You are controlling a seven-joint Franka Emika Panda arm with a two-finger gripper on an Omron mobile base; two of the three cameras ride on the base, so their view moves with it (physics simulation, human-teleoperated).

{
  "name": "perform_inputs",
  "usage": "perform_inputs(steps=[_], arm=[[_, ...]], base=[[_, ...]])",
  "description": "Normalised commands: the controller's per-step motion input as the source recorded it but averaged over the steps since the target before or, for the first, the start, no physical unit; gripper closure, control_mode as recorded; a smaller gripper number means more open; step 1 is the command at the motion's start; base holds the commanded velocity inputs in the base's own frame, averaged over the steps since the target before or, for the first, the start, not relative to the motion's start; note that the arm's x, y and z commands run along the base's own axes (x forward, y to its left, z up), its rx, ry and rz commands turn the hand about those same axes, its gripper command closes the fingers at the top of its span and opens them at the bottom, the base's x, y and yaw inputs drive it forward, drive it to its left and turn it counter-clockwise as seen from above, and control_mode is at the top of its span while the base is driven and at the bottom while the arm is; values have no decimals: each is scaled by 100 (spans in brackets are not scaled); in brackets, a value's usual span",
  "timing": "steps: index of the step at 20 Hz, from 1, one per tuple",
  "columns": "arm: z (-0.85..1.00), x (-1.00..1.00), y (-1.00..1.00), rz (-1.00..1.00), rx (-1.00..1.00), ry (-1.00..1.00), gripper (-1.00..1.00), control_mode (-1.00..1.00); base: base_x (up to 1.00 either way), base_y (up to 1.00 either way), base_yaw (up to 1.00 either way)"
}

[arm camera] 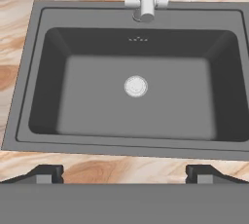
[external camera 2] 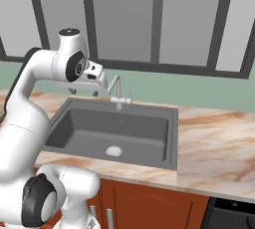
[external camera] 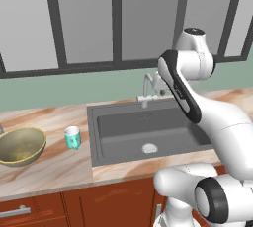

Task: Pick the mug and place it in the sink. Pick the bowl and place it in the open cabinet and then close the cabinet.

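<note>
The small teal mug (external camera: 72,137) stands upright on the marble counter just left of the sink (external camera: 123,132). Further left, near the counter's end, sits the wide olive-gold bowl (external camera: 21,145). My gripper (arm camera: 125,174) hangs open above the front part of the dark grey sink (arm camera: 97,101), looking straight down at the round drain, with nothing between its fingers. From the right base camera the gripper (external camera 2: 84,92) is high over the left side of the sink (external camera 2: 89,128). The cabinet is in view.
A silver faucet (external camera: 147,90) rises at the sink's back rim, close beside my hand. A dark-framed window spans the wall behind. Reddish-brown drawers (external camera: 29,211) sit under the counter. Marble counter (external camera 2: 219,143) stretches to the sink's right.
</note>
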Motion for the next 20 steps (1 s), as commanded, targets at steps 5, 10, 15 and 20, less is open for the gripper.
perform_inputs(steps=[5,10,15,20], arm=[[-1,-28,49,0,0,0,-100,-100],[-10,-27,54,0,0,1,-100,-100],[-12,-32,70,2,0,0,-100,-100],[-21,-8,86,0,-5,0,-100,-100]], base=[[0,0,0],[0,0,0],[0,0,0],[0,0,0]])
